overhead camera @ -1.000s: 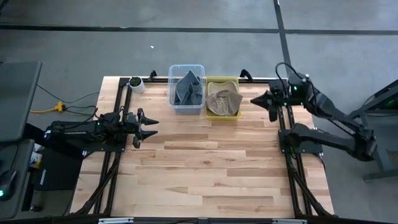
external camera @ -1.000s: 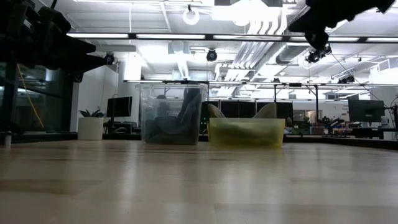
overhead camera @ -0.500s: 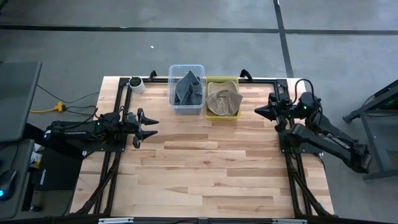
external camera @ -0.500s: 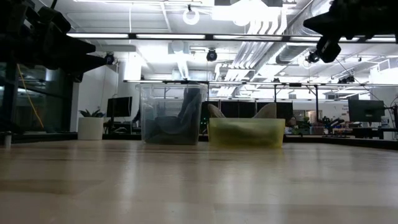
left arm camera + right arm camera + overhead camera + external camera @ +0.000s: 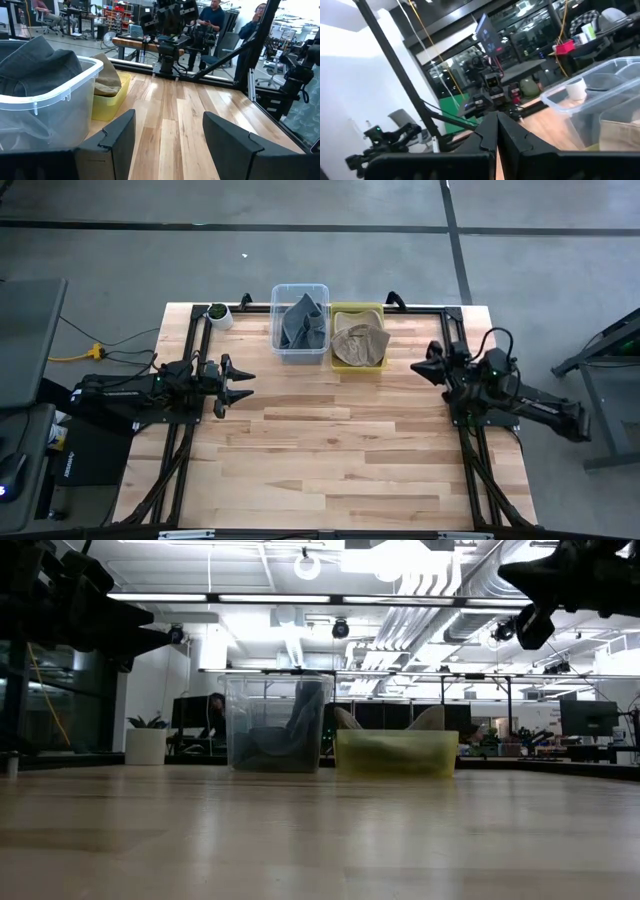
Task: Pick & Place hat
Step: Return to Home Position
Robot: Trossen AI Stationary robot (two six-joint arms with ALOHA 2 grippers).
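Observation:
A grey hat [image 5: 303, 323] lies crumpled in a clear bin [image 5: 279, 330] at the table's far edge. A tan hat [image 5: 360, 343] fills the yellow bin [image 5: 381, 310] beside it. The low view shows the clear bin [image 5: 277, 725] and the yellow bin [image 5: 397, 752] side by side. My left gripper [image 5: 240, 383] hovers open at the left side, pointing right. In its wrist view the left gripper [image 5: 167, 145] faces across the open table, with the grey hat [image 5: 35, 65] and the tan hat [image 5: 107, 75] off to the left. My right gripper [image 5: 420, 367] is shut and empty, right of the yellow bin. Its fingers [image 5: 487, 135] show closed together.
A small white pot with a plant [image 5: 218, 314] stands at the far left corner. Black frame rails run along the table's left and right sides. The wooden table [image 5: 330, 460] stretches wide in front of the bins. People sit and stand in the room beyond.
My right arm has drawn back from the bins, folding down over its base at the table's right side. Its gripper has moved a little toward the near edge. The left arm and both hats have kept still.

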